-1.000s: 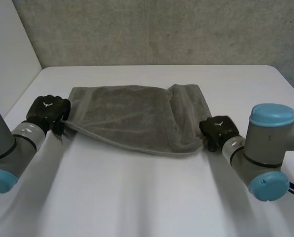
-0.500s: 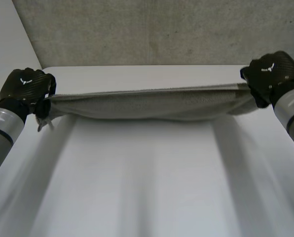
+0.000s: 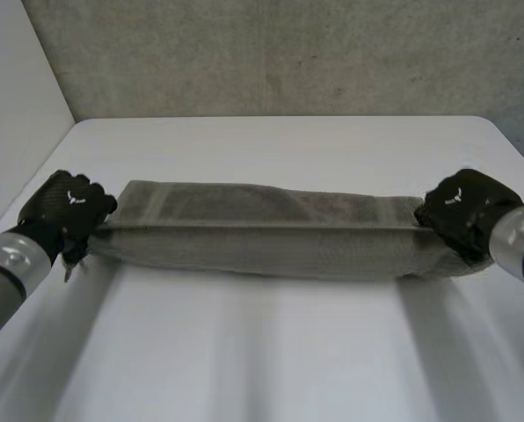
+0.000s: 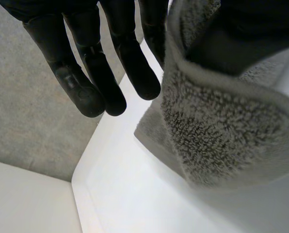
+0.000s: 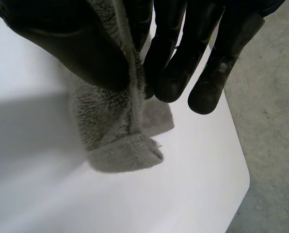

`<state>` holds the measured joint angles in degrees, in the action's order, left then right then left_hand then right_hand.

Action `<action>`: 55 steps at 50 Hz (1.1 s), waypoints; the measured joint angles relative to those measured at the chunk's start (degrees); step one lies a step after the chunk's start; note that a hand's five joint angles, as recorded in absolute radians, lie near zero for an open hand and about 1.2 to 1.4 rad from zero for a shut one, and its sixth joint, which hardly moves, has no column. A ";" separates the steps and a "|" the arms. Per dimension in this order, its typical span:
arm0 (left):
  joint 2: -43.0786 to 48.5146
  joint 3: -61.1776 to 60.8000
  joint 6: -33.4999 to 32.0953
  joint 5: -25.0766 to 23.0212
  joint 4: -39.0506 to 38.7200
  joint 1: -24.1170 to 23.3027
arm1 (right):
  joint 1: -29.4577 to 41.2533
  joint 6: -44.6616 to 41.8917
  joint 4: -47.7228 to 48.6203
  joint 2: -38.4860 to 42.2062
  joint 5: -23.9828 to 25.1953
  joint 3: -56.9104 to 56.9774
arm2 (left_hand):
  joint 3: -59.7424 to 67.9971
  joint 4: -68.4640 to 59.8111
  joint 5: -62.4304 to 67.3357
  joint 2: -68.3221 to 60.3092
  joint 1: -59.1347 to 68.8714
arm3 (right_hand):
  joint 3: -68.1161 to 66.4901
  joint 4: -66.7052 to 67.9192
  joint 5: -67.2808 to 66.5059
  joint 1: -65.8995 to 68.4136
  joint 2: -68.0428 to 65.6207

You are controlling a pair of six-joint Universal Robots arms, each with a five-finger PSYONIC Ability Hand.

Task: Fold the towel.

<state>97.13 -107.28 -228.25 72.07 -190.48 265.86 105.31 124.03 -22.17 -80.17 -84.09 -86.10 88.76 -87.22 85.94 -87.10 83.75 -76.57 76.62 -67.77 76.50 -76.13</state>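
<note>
The towel (image 3: 262,237), one grey piece, is seen as a long narrow band on the one white desk (image 3: 271,360). Its long axis is laid sideways across the desk, parallel to the far edge, with one end pointed at each arm. Two robot hands are counted. The towel's left end is pinched between thumb and fingers (image 4: 88,94) of the left robot hand (image 3: 69,207). Its right end is clamped the same way by the right robot hand (image 3: 462,211). A taut edge is stretched between them.
</note>
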 measured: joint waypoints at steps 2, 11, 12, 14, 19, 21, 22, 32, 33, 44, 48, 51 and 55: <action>2.49 2.87 0.55 0.14 -0.06 -0.69 | 0.15 1.28 0.52 3.02 0.10 3.25 | 0.01 0.00 0.19 0.00 0.00 | 0.00 0.00 -0.01 0.00 -0.27; 22.97 24.34 3.15 4.09 0.06 -6.50 | 0.74 8.26 4.07 21.73 -0.92 23.50 | 0.05 0.00 0.64 0.00 0.00 | 0.00 0.00 -0.25 0.00 -0.27; 25.85 27.44 3.25 4.98 0.14 -6.99 | 1.00 8.62 4.41 24.04 -1.28 25.90 | 0.06 0.00 0.64 0.00 0.00 | 0.00 0.00 -0.25 0.00 -0.27; 30.19 32.24 3.36 6.43 0.22 -7.66 | 1.65 8.91 5.29 28.17 -2.30 30.16 | 0.06 0.00 0.64 0.00 0.00 | 0.00 0.00 -0.25 0.00 -0.27; 40.33 44.36 3.27 10.20 0.32 -9.48 | 3.64 8.64 8.77 38.68 -5.56 40.48 | 0.08 0.00 0.64 0.00 0.00 | 0.00 0.00 -0.25 0.00 -0.27; 43.18 48.09 3.19 11.40 0.33 -10.03 | 4.04 8.47 10.23 41.42 -6.32 42.89 | 0.09 0.00 0.65 0.00 0.00 | 0.00 0.00 -0.25 0.00 -0.27; 44.93 50.43 3.16 12.17 0.35 -10.36 | 4.24 8.37 11.27 43.06 -6.73 44.18 | 0.09 0.00 0.64 0.00 0.00 | 0.00 0.00 -0.25 0.00 -0.27; 52.36 60.94 3.44 16.21 0.34 -13.00 | 4.67 8.43 19.45 50.53 -8.55 48.03 | -68.99 68.74 -67.02 66.63 -64.78 | 58.00 -58.14 61.36 -58.64 58.98; 52.45 61.10 3.62 16.35 0.35 -13.39 | 4.67 8.66 19.76 50.53 -8.96 47.86 | -72.91 71.67 -70.94 70.84 -67.83 | 61.53 -61.47 64.30 -61.31 61.54; 45.64 55.06 13.61 16.13 0.94 -14.32 | 4.20 15.58 19.69 40.64 -10.76 39.29 | -74.67 72.19 -73.21 72.29 -68.39 | 62.70 -62.05 64.39 -63.20 62.12; 39.95 48.68 19.50 14.18 0.52 -13.70 | 3.78 17.12 19.38 33.33 -10.02 31.60 | -74.67 72.19 -73.20 72.28 -68.39 | 62.70 -62.05 64.39 -63.20 62.12; 34.94 42.36 23.03 11.34 -0.52 -13.08 | 3.62 17.38 18.44 28.78 -9.35 26.22 | -74.67 72.19 -73.19 72.28 -68.39 | 62.70 -62.05 64.39 -63.20 62.12; 29.24 34.43 25.41 8.01 -2.44 -12.23 | 3.56 17.49 15.77 24.20 -8.62 19.40 | -74.67 72.19 -73.19 72.28 -68.39 | 62.70 -62.05 64.39 -63.10 62.12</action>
<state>126.37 -72.85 -202.85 80.08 -192.92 253.63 108.87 141.52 -6.41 -55.96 -92.71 -66.70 14.09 -15.03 12.75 -14.82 15.37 -13.88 14.58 -3.38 13.41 -14.01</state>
